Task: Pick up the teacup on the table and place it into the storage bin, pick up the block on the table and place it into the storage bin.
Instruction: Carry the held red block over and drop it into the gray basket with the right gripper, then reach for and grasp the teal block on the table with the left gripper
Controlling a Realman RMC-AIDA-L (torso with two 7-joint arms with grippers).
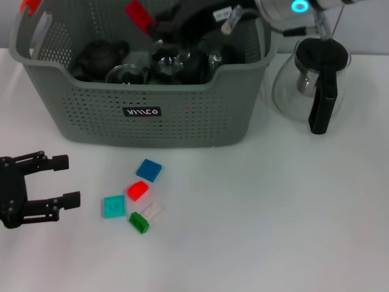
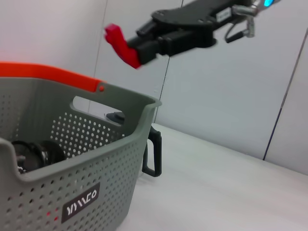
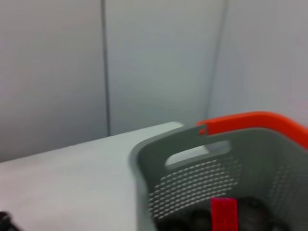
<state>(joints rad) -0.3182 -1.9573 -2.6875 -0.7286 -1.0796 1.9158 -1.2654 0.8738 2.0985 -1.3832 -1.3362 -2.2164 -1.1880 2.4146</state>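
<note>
Left gripper [image 1: 64, 180] parted, held above table, right gripper [image 1: 159, 25] pinching red block [image 1: 138, 16] above storage bin [image 1: 146, 103]

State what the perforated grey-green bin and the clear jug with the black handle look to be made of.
The grey-green perforated storage bin looks like moulded matte plastic: uniform punched holes, rounded rim, no shine. The clear round carafe beside it seems glass, transparent with bright glints; its black handle is probably plastic.
</note>
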